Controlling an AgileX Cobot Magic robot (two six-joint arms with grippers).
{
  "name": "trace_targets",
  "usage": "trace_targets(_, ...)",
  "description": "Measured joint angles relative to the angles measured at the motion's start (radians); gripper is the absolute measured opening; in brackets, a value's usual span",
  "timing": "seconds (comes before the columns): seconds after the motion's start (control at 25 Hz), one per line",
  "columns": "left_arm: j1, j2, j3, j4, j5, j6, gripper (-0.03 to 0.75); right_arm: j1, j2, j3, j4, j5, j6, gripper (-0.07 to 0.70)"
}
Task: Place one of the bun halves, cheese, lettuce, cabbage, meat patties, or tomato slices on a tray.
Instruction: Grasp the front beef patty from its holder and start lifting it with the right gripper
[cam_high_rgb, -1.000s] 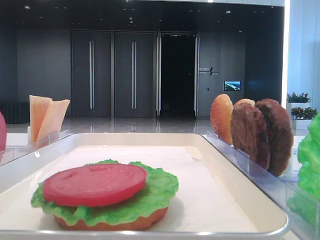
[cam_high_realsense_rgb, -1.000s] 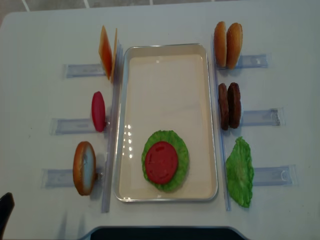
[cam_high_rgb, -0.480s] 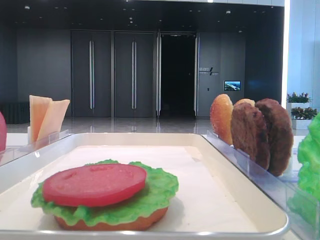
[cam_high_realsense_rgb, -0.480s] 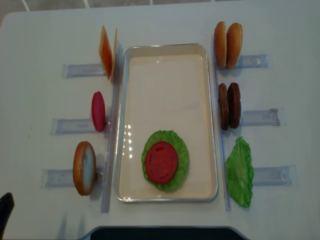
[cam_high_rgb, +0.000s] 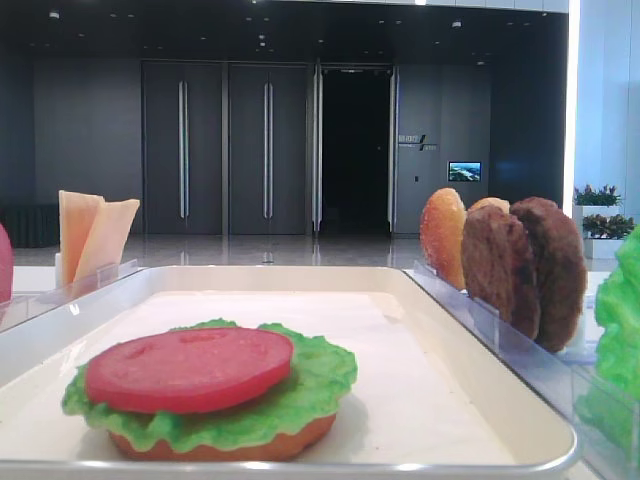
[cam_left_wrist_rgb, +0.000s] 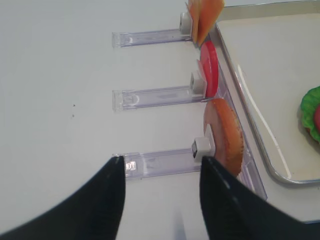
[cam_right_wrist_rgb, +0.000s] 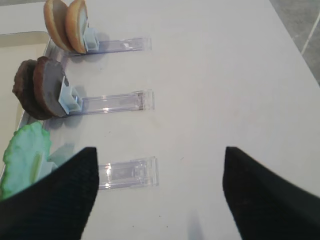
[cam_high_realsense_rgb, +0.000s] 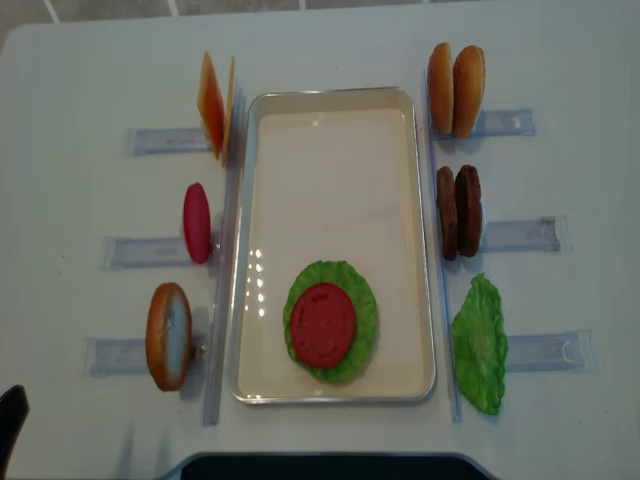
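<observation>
Stack's on the tray (cam_high_realsense_rgb: 335, 120) near end: tomato (cam_high_realsense_rgb: 323, 324) on lettuce (cam_high_realsense_rgb: 365, 300) on bun base (cam_high_rgb: 220, 446). Nothing moved in the last sec. Patties (cam_high_realsense_rgb: 458, 211) racked right of tray, prob next. Left gripper part open, right open, both empty.

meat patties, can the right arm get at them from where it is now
Probably yes. The right gripper is open and empty over bare table, and the meat patties stand upright in their clear rack ahead to its left, with nothing between. The lettuce beside them sits close.
</observation>
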Motion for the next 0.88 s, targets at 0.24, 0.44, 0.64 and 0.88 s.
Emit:
trace_targets(0.24,0.000,0.000,0.000,0.000,0.000,0.000,0.348,0.000,0.093,0.000,0.000,0.000,0.000,0.524)
trace_targets(0.44,0.000,0.000,0.001,0.000,0.000,0.000,0.300,0.000,0.240,0.000,0.000,0.000,0.000,0.524)
trace_targets(0.64,0.000,0.000,0.001,0.000,0.000,0.000,0.247,0.000,0.399,-0.009,0.000,0.013,-0.009,0.524)
trace_targets(0.88,0.000,0.000,0.001,0.000,0.000,0.000,0.172,0.000,0.574,-0.070,0.000,0.036,-0.040,0.524)
